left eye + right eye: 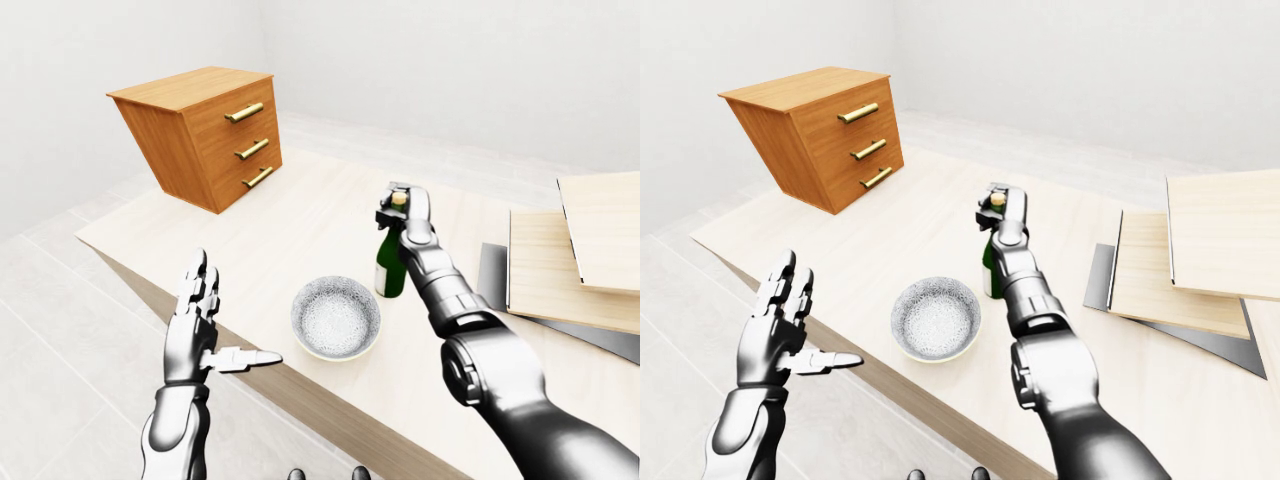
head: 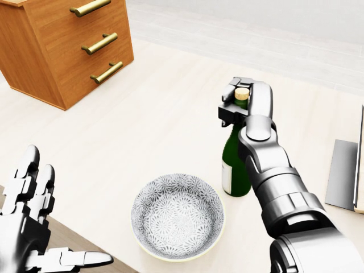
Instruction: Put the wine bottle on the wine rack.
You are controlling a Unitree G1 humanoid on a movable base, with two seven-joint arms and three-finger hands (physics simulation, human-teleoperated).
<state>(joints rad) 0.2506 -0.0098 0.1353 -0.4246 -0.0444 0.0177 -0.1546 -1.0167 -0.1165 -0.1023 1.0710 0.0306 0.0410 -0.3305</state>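
Your right hand (image 2: 242,105) is clenched round the wine bottle (image 2: 235,162) neck at the bowl's (image 2: 177,216) two o'clock; the carry and racking remain.

Before me spreads a pale wooden worktop (image 1: 300,215). On it stand an orange-brown wooden chest of three brass-handled drawers (image 1: 205,135) at the left-eye view's upper left, a round patterned ceramic bowl (image 2: 177,216) near the lower edge, a dark green glass wine bottle (image 2: 235,166) just beside it, and stacked light wooden boards (image 1: 575,250) at right.
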